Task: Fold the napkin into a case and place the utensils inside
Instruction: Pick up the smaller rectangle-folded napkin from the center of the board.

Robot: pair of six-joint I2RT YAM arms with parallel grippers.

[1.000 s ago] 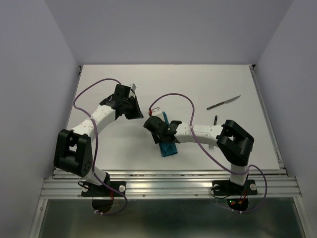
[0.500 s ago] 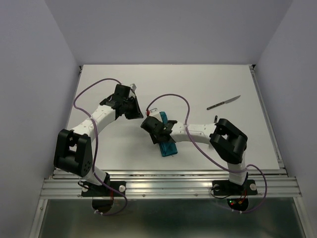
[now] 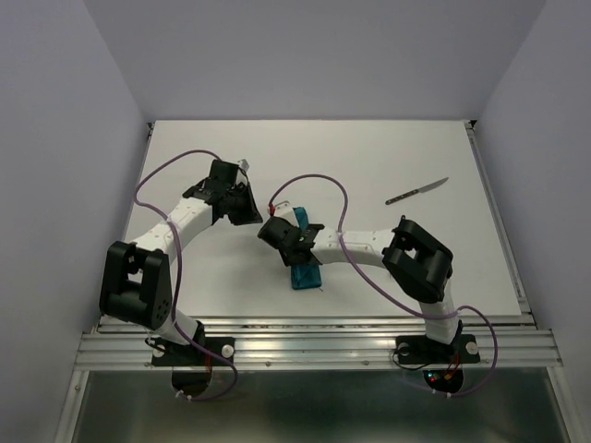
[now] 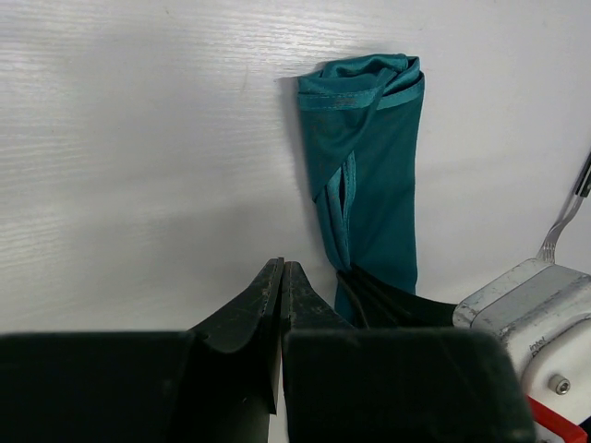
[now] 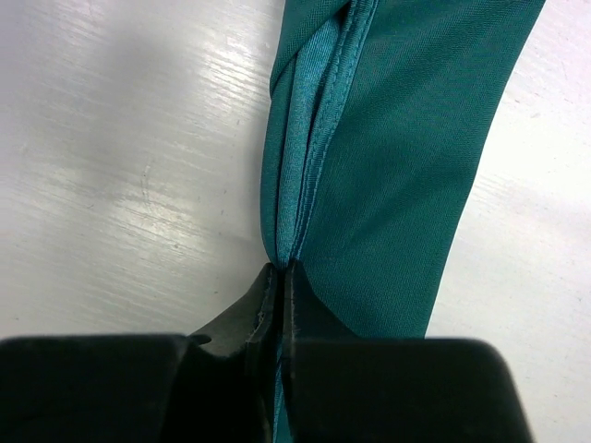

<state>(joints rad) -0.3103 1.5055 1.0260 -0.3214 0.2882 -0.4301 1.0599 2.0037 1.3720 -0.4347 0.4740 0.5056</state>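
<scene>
The napkin [image 3: 305, 275] lies folded into a narrow teal case [image 4: 374, 175] mid-table, with a layered hem [image 5: 309, 157] running along its left side. My right gripper [image 3: 286, 245] reaches in from the right and is shut on that hem [image 5: 283, 269]; cloth shows between the jaws. Just up-left of it, my left gripper [image 3: 249, 214] is shut with nothing in it [image 4: 282, 269], hovering beside the case's far end. The knife [image 3: 417, 191] lies at the back right. Of the fork, only a piece [image 4: 565, 214] shows, to the right of the case.
My right arm's elbow [image 3: 417, 257] stands over the table right of the case. Purple cables loop over both arms. The left arm's base [image 3: 219, 352] is at the near left. A metal rail [image 3: 314, 346] runs along the table's front edge.
My right gripper has shut on the napkin's hem and shifted slightly left, carrying the case a little left with it. The left gripper edged slightly left and stayed shut.
</scene>
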